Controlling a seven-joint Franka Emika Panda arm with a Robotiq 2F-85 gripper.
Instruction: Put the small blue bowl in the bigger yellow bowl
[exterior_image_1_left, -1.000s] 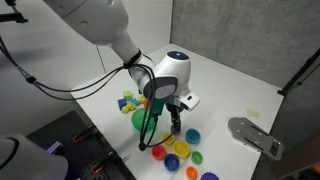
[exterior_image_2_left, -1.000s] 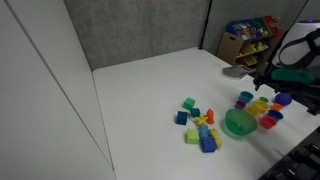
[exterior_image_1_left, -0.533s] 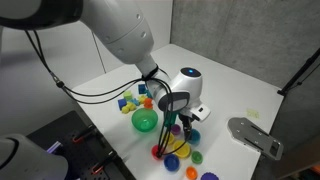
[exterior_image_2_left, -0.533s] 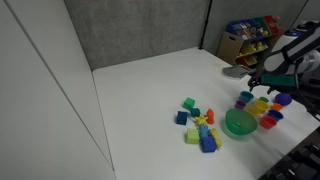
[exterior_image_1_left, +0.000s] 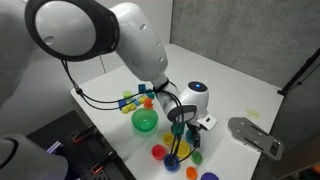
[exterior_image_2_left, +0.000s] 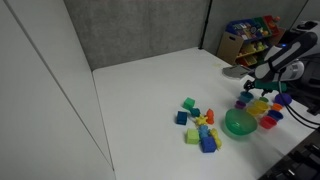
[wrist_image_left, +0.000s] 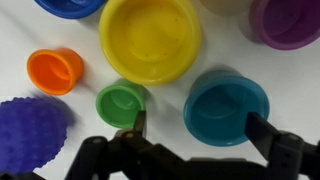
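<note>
In the wrist view my gripper (wrist_image_left: 200, 128) is open above the small blue bowl (wrist_image_left: 226, 108), which stands upright on the white table. The bigger yellow bowl (wrist_image_left: 150, 40) stands just beyond it, upright and empty. In both exterior views the gripper (exterior_image_1_left: 184, 134) (exterior_image_2_left: 251, 92) points down into the cluster of small bowls, and the arm hides only a few of them there.
A small green cup (wrist_image_left: 122, 102), an orange cup (wrist_image_left: 55, 70) and a purple spiky ball (wrist_image_left: 30, 130) lie close by. A dark blue bowl (wrist_image_left: 70, 5) and a purple bowl (wrist_image_left: 290, 20) are further off. A big green bowl (exterior_image_1_left: 145, 121) and coloured blocks (exterior_image_2_left: 199, 126) stand nearby.
The arm has swung over the cluster of small bowls and come down, bringing the open gripper above the small blue bowl.
</note>
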